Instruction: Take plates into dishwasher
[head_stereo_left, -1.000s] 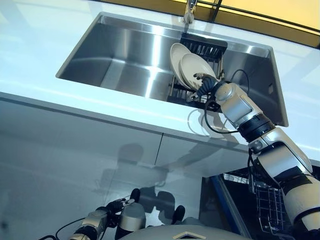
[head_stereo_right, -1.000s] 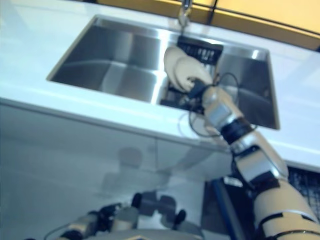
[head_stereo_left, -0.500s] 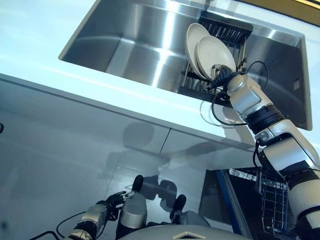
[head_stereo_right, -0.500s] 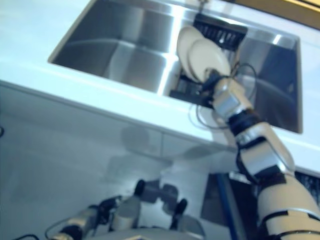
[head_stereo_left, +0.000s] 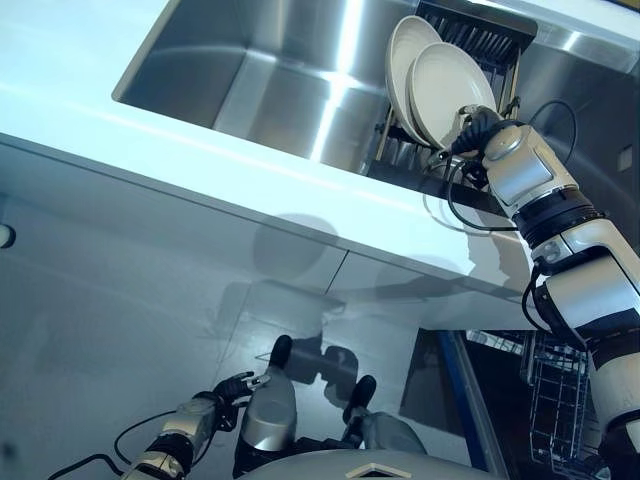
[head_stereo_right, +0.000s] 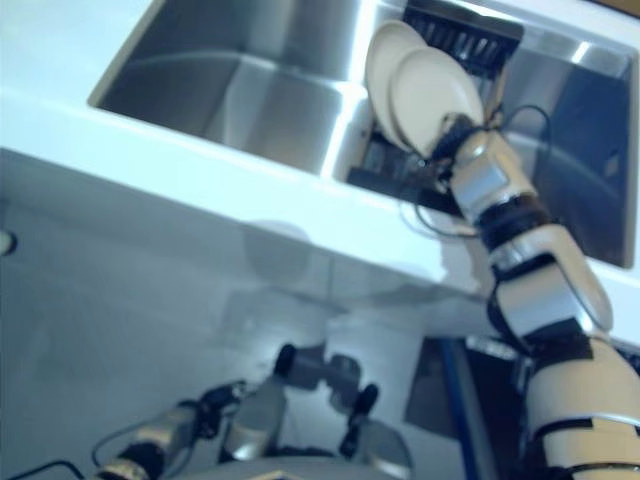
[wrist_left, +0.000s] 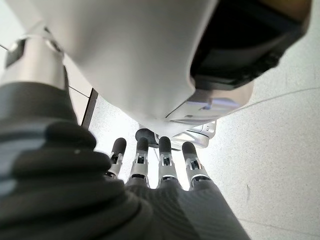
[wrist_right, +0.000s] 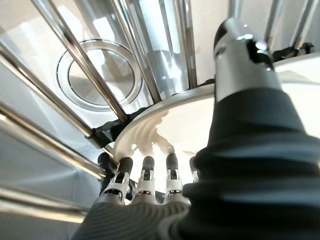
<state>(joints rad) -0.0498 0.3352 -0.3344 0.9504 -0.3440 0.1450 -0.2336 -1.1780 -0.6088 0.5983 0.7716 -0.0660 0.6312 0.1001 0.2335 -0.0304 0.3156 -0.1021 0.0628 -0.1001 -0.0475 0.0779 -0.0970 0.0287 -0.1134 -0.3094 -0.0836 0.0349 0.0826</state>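
Observation:
Two white plates stand on edge in a dark dish rack (head_stereo_left: 486, 38) in the steel sink (head_stereo_left: 250, 60): a front plate (head_stereo_left: 450, 88) and a back plate (head_stereo_left: 403, 52). My right hand (head_stereo_left: 480, 128) is at the front plate's lower right edge. In the right wrist view its thumb (wrist_right: 240, 60) lies across the plate's face (wrist_right: 170, 125) and its fingers (wrist_right: 145, 176) reach under the rim, not yet pinching it. My left hand (head_stereo_left: 228, 388) hangs low, far from the sink, with straight fingers (wrist_left: 162, 156), holding nothing.
The white counter (head_stereo_left: 200, 150) runs along the front of the sink. An open dishwasher with a wire basket (head_stereo_left: 550, 405) is at the lower right, below the counter. The rack's metal bars (wrist_right: 100, 85) and the sink drain (wrist_right: 90, 75) are close to my right hand.
The whole picture has shifted, so the camera has moved. My right hand stays at the front plate's edge. The left hand has not visibly moved.

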